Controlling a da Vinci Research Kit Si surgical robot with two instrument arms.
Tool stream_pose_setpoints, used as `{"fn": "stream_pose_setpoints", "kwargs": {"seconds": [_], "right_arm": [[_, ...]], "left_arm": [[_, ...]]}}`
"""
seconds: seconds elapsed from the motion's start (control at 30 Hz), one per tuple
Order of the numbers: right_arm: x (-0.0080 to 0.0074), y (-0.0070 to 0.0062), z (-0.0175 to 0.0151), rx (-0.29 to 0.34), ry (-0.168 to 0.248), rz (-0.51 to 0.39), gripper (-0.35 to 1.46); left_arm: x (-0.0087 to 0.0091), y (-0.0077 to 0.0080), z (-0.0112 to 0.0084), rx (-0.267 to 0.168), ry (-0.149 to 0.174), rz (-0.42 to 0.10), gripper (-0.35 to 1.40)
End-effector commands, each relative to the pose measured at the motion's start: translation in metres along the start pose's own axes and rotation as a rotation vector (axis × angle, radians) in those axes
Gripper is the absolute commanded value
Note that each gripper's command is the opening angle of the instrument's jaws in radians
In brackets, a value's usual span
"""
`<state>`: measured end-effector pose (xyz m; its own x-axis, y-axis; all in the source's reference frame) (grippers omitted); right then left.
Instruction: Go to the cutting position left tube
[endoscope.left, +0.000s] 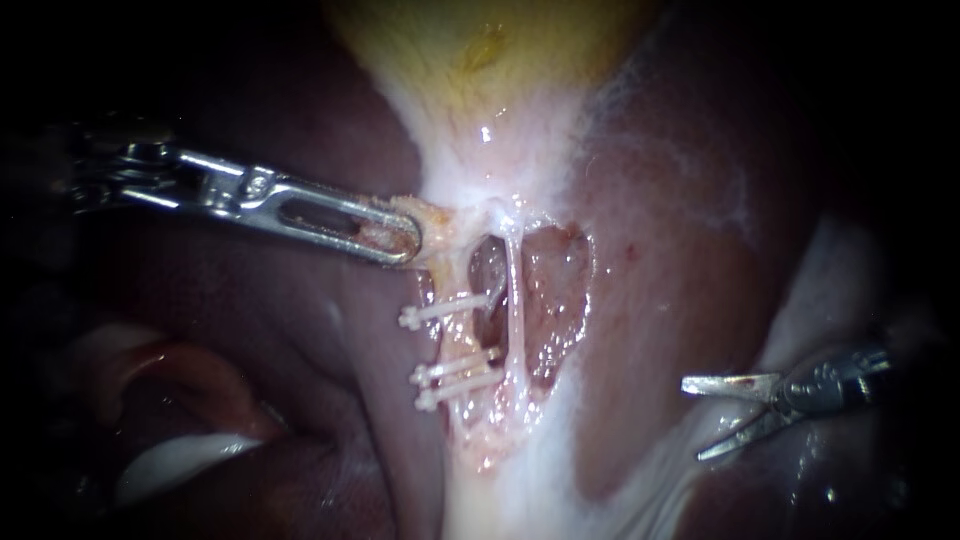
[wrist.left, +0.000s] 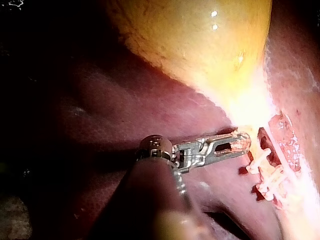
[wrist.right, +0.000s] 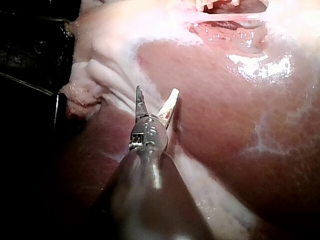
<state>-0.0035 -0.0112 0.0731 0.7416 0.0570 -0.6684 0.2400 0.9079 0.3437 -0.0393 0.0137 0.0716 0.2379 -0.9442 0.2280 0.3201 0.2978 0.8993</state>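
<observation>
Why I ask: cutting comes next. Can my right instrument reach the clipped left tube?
Probably yes: the right instrument's open jaws face bare liver; the left instrument grips tissue above the clips; only the right tube lies before the left tube.

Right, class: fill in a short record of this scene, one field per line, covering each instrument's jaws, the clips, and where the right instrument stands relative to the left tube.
Left instrument: jaws shut on pale tissue below the gallbladder
Right instrument: blades open, holding nothing, over the liver
Left tube: one upper clip, two lower clips, bare stretch between
Right tube: thin, no clip
Position: right instrument well apart from the left tube, not yet at the bare stretch
</observation>
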Motion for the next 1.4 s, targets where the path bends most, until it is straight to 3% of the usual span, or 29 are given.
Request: {"fn": "stream_pose_setpoints", "kwargs": {"seconds": [0.03,0.17,0.5,0.83,0.93,1.17,1.4], "right_arm": [[0.0,0.0,0.0,0.0,0.0,0.0,1.35],[0.0,0.0,0.0,0.0,0.0,0.0,1.35],[0.0002,0.0001,-0.0001,0.0,0.001,0.007,1.36],[0.0006,0.0002,-0.0003,0.008,0.001,0.021,1.36],[0.0014,0.0004,-0.0005,0.016,0.024,0.056,1.36],[0.0051,0.0018,-0.0002,-0.015,0.141,0.203,1.38],[0.0081,0.003,0.0015,-0.005,0.203,0.287,1.38]], "left_arm": [[0.0,0.0,-0.0001,0.001,0.001,0.0,-0.18],[-0.0004,-0.0002,-0.0011,0.01,0.007,-0.002,-0.18],[-0.003,-0.0011,-0.005,-0.004,-0.029,-0.026,-0.2],[-0.003,-0.0014,-0.0054,-0.007,-0.035,-0.021,-0.2],[-0.0029,-0.0015,-0.0054,-0.007,-0.035,-0.022,-0.2],[-0.0027,-0.0021,-0.0053,-0.01,-0.038,-0.022,-0.2],[-0.0025,-0.0024,-0.0052,-0.014,-0.041,-0.023,-0.18]]}}
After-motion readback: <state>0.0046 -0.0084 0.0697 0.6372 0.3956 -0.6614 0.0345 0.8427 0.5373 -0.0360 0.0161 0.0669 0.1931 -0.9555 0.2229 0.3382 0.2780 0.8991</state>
